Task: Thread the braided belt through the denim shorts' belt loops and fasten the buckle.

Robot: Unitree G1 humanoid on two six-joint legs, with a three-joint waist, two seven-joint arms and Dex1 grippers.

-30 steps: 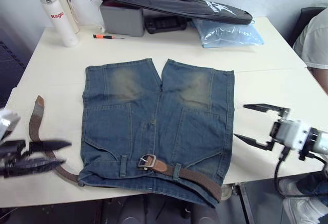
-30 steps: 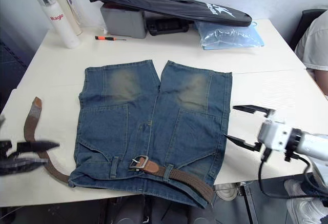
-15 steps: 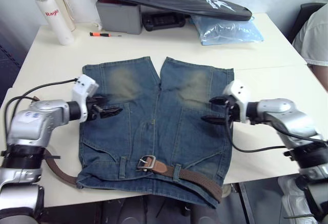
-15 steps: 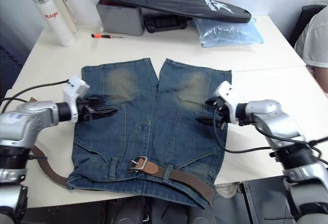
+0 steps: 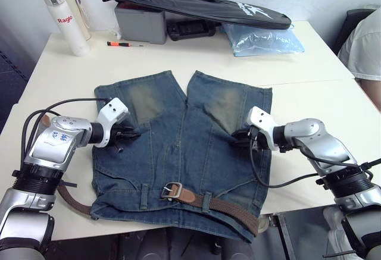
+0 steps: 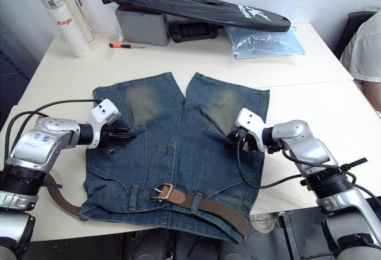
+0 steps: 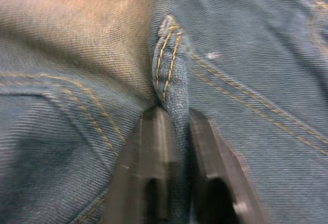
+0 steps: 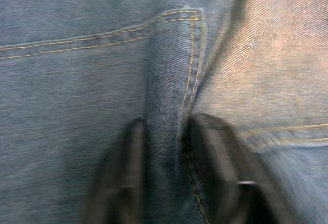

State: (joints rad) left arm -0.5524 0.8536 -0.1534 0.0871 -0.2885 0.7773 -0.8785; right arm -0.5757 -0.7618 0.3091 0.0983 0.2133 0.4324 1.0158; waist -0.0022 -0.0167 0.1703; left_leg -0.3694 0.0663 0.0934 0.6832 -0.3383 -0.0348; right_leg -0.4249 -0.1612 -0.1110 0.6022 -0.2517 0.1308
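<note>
The denim shorts (image 5: pixel 181 147) are coarse twill cloth, faded; the braided belt (image 5: pixel 229 206) is woven, its tip smooth leather, the buckle (image 5: pixel 171 189) shiny metal. Table (image 5: pixel 309 58) matt.

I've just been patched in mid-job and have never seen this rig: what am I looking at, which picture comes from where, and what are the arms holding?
It is a humanoid robot with two arms, each ending in a two-finger gripper. The two wide pictures come from its head, looking down at a table. The two close-ups come from wrist cameras, looking along each gripper's fingers. On the table lie the denim shorts, with the braided belt partly run along the waistband and the buckle near the middle. The left gripper is shut on a fold of denim on one leg, and the right gripper pinches a fold on the other. Bottles, a case and a bag sit at the far edge.
</note>
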